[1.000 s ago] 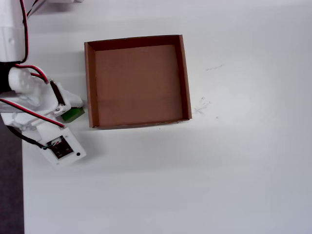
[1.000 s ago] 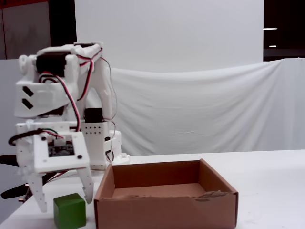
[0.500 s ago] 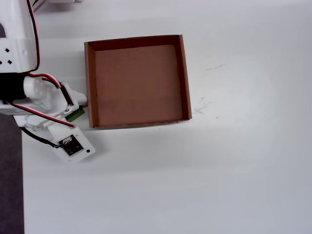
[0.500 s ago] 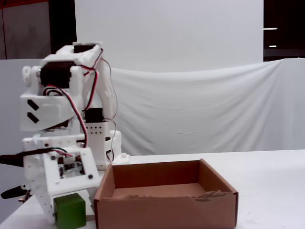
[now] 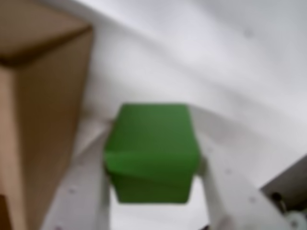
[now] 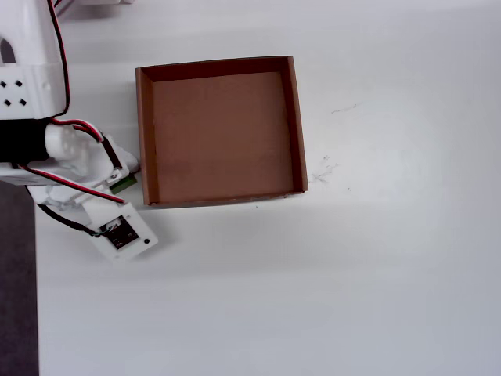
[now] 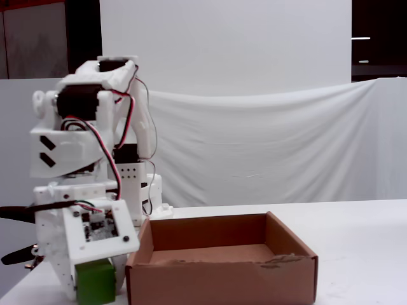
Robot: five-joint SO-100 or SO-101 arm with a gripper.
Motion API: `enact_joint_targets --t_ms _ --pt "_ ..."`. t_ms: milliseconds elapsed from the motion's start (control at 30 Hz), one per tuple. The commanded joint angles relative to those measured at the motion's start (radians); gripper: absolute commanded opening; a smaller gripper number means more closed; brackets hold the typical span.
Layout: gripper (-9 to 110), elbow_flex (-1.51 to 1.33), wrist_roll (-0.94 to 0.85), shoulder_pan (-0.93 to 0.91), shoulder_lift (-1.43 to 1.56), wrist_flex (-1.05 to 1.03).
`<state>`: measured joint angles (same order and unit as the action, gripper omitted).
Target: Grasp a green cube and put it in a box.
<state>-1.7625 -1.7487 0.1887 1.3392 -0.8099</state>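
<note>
The pincer [image 5: 152, 191] clamps the cube [image 5: 151, 151] between white fingers [image 5: 86, 191], just outside the box [image 6: 143, 133] wall. From overhead the arm hides nearly all the cube [image 6: 122, 182]. Open tabletop [image 6: 352, 266] surrounds the box.

Pretty soft in the wrist view, nothing sharp anywhere: green cube [image 5: 151, 153] fuzzy at the edges, box [image 5: 43, 120] wall smeared into plain brown, pincer [image 5: 153, 191] fingers washed-out white. Much crisper from overhead, bright and even, white tabletop [image 6: 352, 274] close to blown out, only a faint shadow under the box [image 6: 219, 129] along its near wall. Fixed view decently focused, flat lighting, dark strips in the top corners, slightly grainy on the backdrop cloth [image 7: 267, 146].
</note>
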Motion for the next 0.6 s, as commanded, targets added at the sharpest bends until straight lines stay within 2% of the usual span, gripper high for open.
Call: enact_joint_targets --t_ms 0,367,567 --pt "16 0.041 -0.011 0.009 0.012 0.012" --pt "12 0.041 -0.008 0.006 0.037 0.012" --pt "13 0.075 -0.008 0.005 0.106 -0.081"
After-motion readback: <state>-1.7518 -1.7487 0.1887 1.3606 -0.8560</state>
